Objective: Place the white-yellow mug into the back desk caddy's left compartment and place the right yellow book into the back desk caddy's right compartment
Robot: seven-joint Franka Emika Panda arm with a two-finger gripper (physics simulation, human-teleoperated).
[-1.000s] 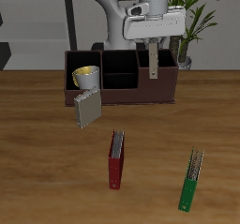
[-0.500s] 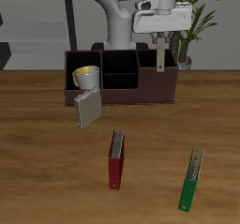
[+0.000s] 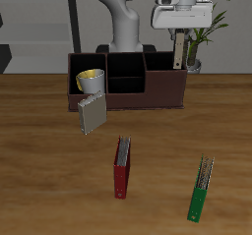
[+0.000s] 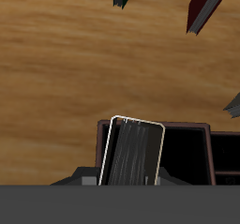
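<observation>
While tool [image 3: 178, 34] clamps yellow book [image 3: 178, 50] | long axis vertical | seemingly above back desk caddy [image 3: 126, 82]

white-yellow mug [image 3: 90, 80] in one end compartment of back desk caddy [image 3: 138, 98] | book [image 3: 178, 48] held above opposite end | upright book [image 3: 92, 113] just in front of caddy's near side | two books [image 3: 121, 167] [image 3: 201, 189] lie nearer front edge, apart

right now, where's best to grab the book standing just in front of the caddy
Probably the standing book by its top edge, from above, jaws across its thin side: it stands upright just in front of the caddy, top edge free. The gripper must first release the held book.
</observation>
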